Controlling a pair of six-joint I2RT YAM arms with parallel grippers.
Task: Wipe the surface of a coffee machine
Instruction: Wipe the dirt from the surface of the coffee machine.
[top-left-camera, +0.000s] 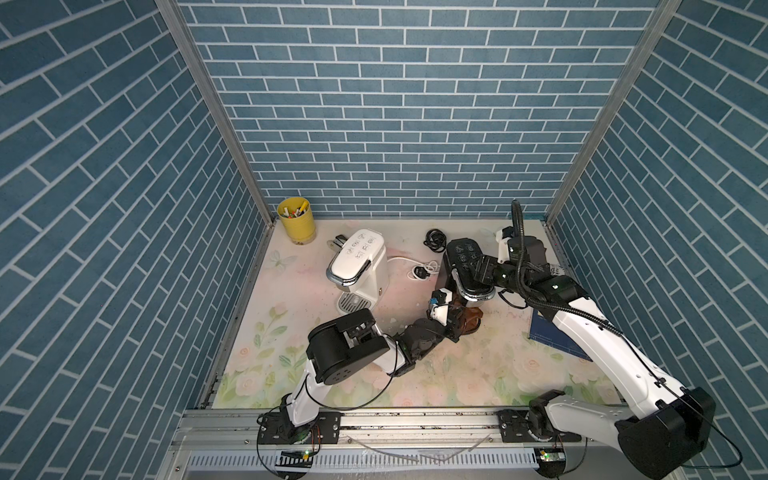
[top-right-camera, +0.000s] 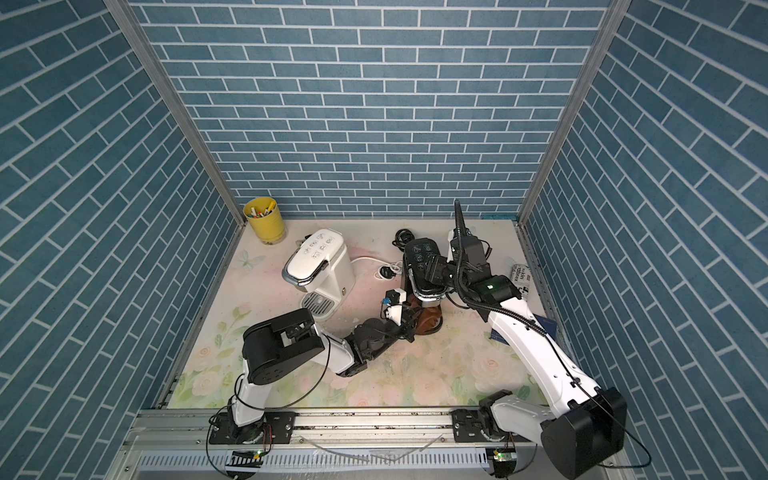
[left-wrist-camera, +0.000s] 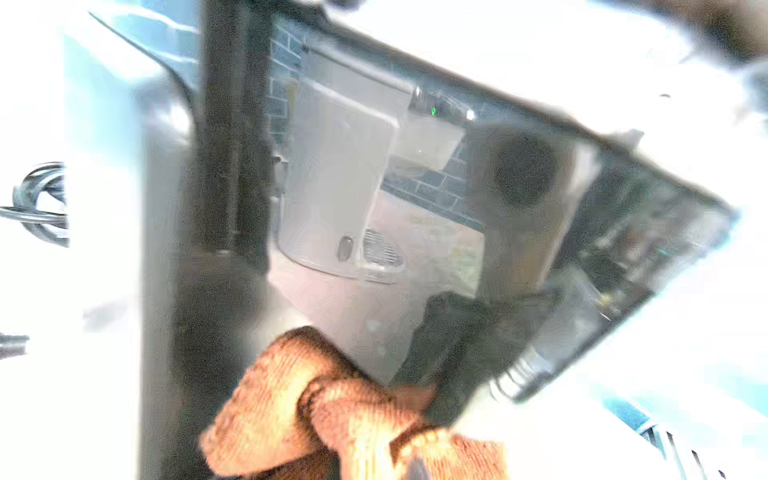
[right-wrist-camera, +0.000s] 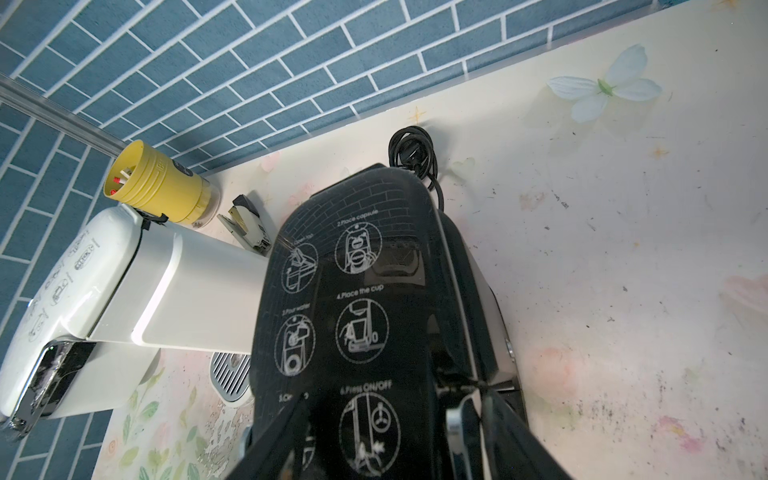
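Observation:
A black coffee machine (top-left-camera: 463, 257) (top-right-camera: 422, 253) stands right of centre, and its printed lid (right-wrist-camera: 353, 291) fills the right wrist view. My right gripper (top-left-camera: 478, 270) (right-wrist-camera: 395, 428) sits on its top from the right, a finger on each side, part open. A brown-orange cloth (top-left-camera: 471, 322) (top-right-camera: 428, 322) (left-wrist-camera: 291, 407) is bunched in my shut left gripper (top-left-camera: 455, 320). It is pressed against the machine's front, about halfway up. In the left wrist view the machine's glossy dark side (left-wrist-camera: 224, 166) is very close, and the cloth hides most of the fingers.
A white coffee machine (top-left-camera: 357, 257) (right-wrist-camera: 124, 299) stands to the left, with its white cord and plug (top-left-camera: 419, 272) between the two machines. A yellow cup (top-left-camera: 296, 220) of pens is in the back left corner. A coiled black cord (top-left-camera: 434, 240) lies behind, and a blue book (top-left-camera: 548, 332) lies under the right arm.

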